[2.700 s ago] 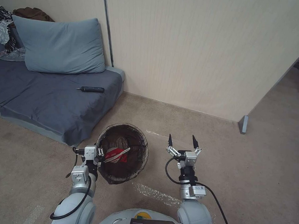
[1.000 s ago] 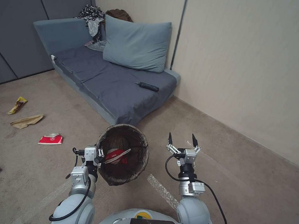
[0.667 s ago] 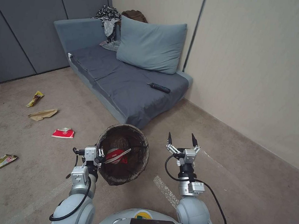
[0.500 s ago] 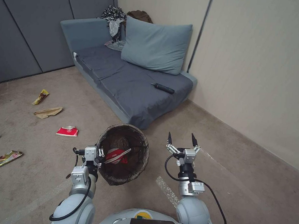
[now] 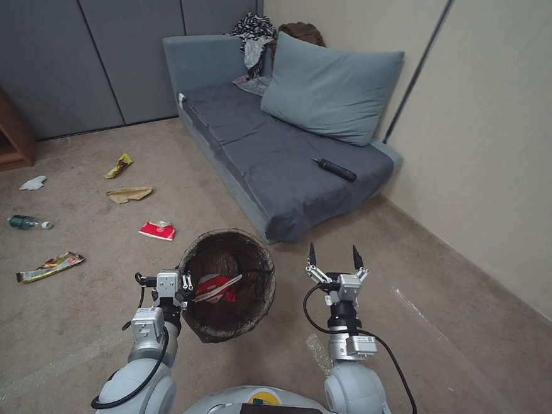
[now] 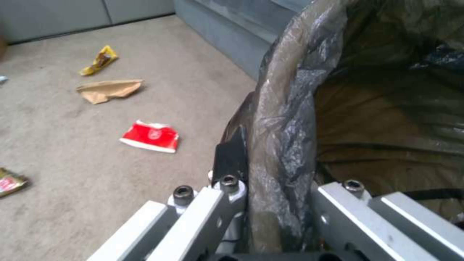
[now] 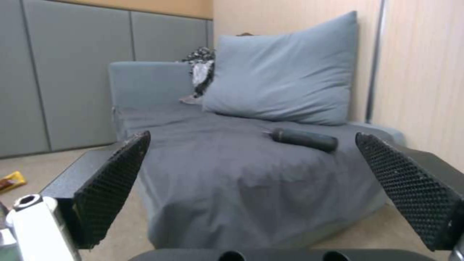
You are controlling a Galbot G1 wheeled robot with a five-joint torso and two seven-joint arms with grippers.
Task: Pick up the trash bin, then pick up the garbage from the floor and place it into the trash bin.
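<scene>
The trash bin is held up off the floor in front of the robot, lined with a dark bag folded over its rim. Inside it lies one red and white wrapper. The left gripper holds the bin at its rim, on the side near the robot's left; in the left wrist view its fingers are clamped on the rim, one outside the bag and one inside. The right gripper hangs in the air just right of the bin, not touching it. Its two fingers are wide apart and hold nothing. Six bits of garbage lie on the floor, all off to the left of the bin: one red and white wrapper is the nearest, then one tan paper bag, one yellow packet, one white tissue, one green bottle and one long flat packet. A grey sofa stands against the wall behind the bin. On it sit one big blue pillow, one dark tool and a heap of clothes.
</scene>
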